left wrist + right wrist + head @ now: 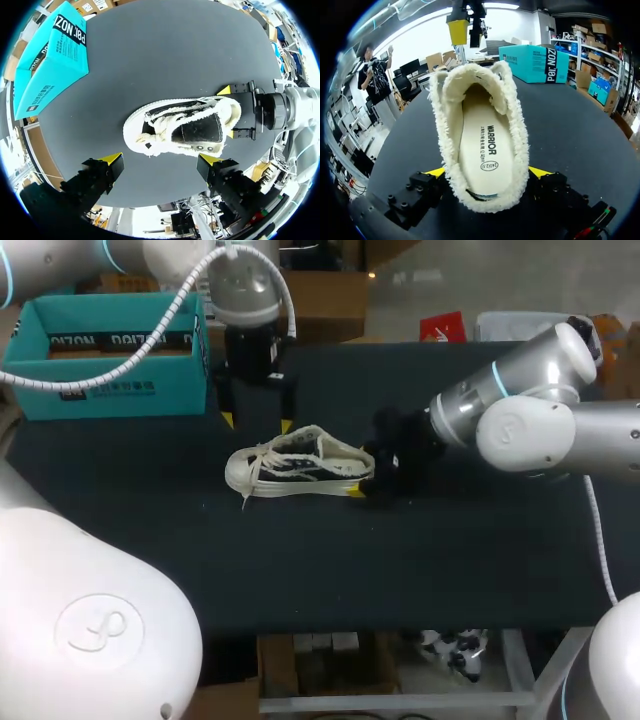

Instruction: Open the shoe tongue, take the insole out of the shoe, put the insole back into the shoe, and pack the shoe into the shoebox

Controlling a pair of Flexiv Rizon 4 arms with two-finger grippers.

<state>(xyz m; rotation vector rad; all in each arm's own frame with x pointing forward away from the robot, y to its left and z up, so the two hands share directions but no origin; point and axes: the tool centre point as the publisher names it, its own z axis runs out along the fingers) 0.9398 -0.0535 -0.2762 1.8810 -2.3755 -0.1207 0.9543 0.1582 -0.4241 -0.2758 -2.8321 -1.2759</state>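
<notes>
A white shoe (298, 466) with a fleecy lining lies on the black table (420, 560), toe towards my left side. Its laces (152, 135) are loose over the tongue, and the white insole (485, 150) lies inside it. My right gripper (362, 471) is at the heel, open, with the heel (485, 192) between its yellow fingertips (436, 172). My left gripper (257, 423) hangs open just behind the shoe's toe half, holding nothing. In the left wrist view the shoe (185, 127) lies ahead of the left gripper (161, 160). The teal shoebox (110, 355) stands at the back left.
The shoebox (50, 65) is open at the top and well under a shoe's length behind and left of the shoe. Bare black table lies in front of the shoe and to its right.
</notes>
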